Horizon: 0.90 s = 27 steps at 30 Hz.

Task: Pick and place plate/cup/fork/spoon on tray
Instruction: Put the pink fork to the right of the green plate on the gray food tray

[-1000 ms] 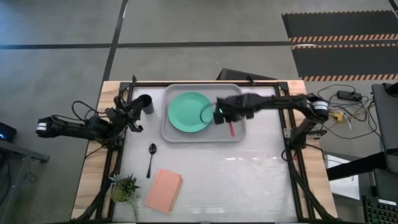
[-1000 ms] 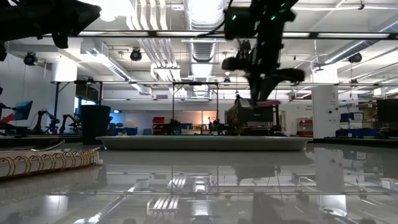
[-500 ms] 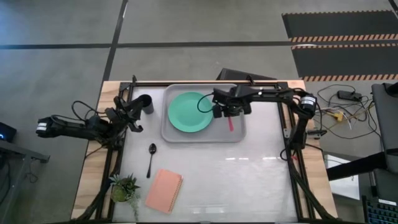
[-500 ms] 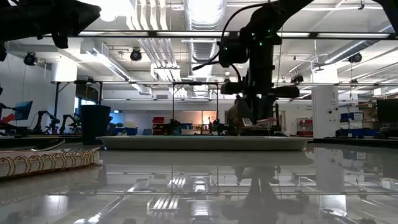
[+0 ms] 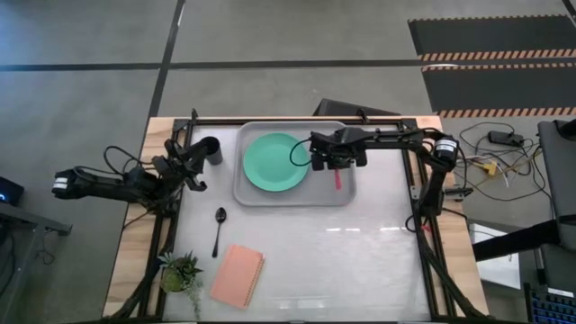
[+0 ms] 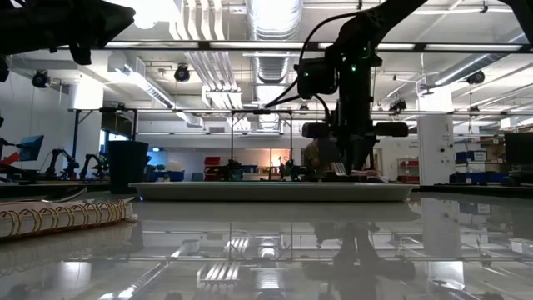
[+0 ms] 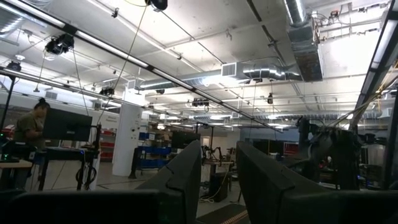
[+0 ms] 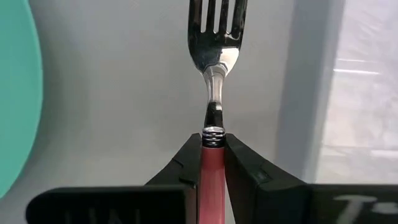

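The light-grey tray (image 5: 245, 193) lies at the far middle of the table, with the mint-green plate (image 5: 273, 162) lying flat in its left part. My right gripper (image 5: 335, 164) is low over the tray's right part, shut on the red-handled fork (image 5: 337, 181). In the right wrist view the fork's tines (image 8: 214, 25) are over the tray floor, with the plate's edge (image 8: 15, 93) beside them. The dark cup (image 5: 213, 149) stands on the table left of the tray. The black spoon (image 5: 220, 229) lies flat on the table nearer the front. My left gripper (image 5: 192, 171) waits open and empty beside the cup. My right gripper pinches the fork's red handle (image 8: 212, 163) between its two fingers (image 8: 189, 163), at the end next to the silvery neck. The fingers point down and lie across the fork. The fork lies about level, low over the tray floor; whether it touches, I cannot tell.
A salmon-pink pad (image 5: 238, 275) and a small potted plant (image 5: 180, 272) sit at the near left of the table. The pad's wire binding (image 6: 58, 218) shows close by in the low view. A person (image 7: 28, 127) stands far off in the room.
My right gripper has come down over the tray's right part with the fork and is now at the level of the tray's rim. It stays shut on the fork.
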Tool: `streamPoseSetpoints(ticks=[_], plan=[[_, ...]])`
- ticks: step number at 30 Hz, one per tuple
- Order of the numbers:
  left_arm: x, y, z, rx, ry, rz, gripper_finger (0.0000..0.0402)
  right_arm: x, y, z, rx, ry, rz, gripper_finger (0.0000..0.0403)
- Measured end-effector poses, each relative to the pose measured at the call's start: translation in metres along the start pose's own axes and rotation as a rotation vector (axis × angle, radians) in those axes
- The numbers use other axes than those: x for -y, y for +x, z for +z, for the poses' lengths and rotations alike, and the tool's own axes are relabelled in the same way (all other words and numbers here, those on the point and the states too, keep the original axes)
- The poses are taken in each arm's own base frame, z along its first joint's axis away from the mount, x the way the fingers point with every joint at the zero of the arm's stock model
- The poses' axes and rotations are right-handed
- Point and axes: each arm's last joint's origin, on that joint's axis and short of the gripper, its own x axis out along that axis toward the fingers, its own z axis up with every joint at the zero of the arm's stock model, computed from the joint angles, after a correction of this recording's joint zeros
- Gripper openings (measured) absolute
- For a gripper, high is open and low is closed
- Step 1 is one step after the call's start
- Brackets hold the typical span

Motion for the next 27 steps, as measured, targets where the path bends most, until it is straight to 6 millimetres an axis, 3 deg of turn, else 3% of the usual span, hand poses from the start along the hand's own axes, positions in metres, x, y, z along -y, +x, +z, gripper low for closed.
streamPoseSetpoints(ticks=[22, 27], plan=[[0.000, 0.000, 0.000, 0.002, -0.001, 0.001, 0.0083, 0.012, 0.031, -0.011, 0.027, -0.014, 0.008, 0.0034], [0.000, 0.000, 0.000, 0.002, 0.000, 0.001, 0.0083, 0.013, 0.033, -0.011, 0.034, -0.012, 0.008, 0.0055]])
